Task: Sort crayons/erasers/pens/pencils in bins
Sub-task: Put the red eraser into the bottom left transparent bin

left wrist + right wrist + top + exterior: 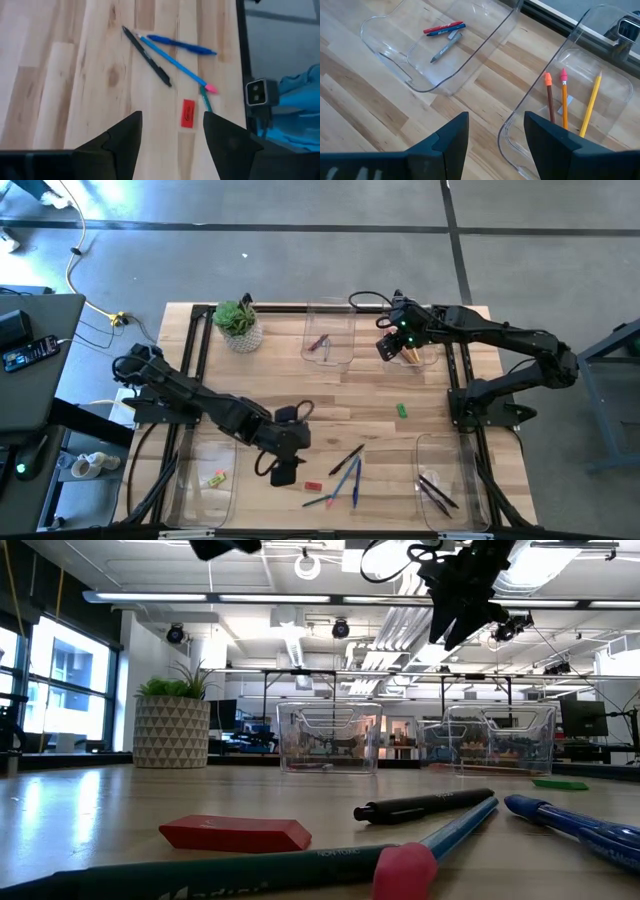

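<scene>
My left gripper (283, 467) (172, 131) hovers open over the near middle of the table. Just beyond its fingers a red eraser (188, 113) (313, 486) lies flat on the wood. Past the eraser lie a black pen (147, 56), a blue pen (182, 45) and a light-blue stick with a pink end (175, 64). My right gripper (395, 345) (496, 127) hangs open at the far right, above the near edge of the bin (615, 87) that holds three pencils (564, 100). The neighbouring bin (385, 40) holds crayons (442, 29).
A green eraser (401, 410) lies alone on the wood right of centre. The near left bin (205, 480) holds small erasers, and the near right bin (440, 485) holds dark pens. A potted plant (239, 325) stands at the far left.
</scene>
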Controlling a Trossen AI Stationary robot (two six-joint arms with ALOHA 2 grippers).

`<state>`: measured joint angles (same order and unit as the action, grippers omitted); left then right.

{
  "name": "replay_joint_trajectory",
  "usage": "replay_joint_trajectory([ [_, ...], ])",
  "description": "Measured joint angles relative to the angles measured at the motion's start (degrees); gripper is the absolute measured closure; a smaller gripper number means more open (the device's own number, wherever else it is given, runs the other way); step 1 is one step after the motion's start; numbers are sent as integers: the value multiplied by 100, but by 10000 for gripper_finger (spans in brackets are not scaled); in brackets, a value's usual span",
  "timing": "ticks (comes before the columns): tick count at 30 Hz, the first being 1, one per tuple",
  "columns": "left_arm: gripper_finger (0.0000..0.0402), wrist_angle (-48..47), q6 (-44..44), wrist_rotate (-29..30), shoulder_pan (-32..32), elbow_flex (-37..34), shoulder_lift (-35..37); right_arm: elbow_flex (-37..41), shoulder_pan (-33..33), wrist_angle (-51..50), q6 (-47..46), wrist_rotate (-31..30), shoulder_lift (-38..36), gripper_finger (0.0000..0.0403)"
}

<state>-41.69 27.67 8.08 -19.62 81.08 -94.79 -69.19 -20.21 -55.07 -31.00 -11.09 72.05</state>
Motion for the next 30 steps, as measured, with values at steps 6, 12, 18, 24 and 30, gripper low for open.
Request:
replay_joint_trajectory([
  [6,204,168,17,-11,-19,0,-326,0,-2,0,36,0,0,219],
  [12,212,307,109,-7,-118,-2,-602,4,-2,0,44,-56,-2,219],
  [18,220,455,263,-53,-214,2,-903,4,-1,3,43,-80,0,219],
  [24,220,648,366,-195,-311,0,-1168,4,-2,2,42,-81,0,219],
  [30,220,825,366,-287,-386,0,-1347,4,-2,2,42,-81,0,219],
])
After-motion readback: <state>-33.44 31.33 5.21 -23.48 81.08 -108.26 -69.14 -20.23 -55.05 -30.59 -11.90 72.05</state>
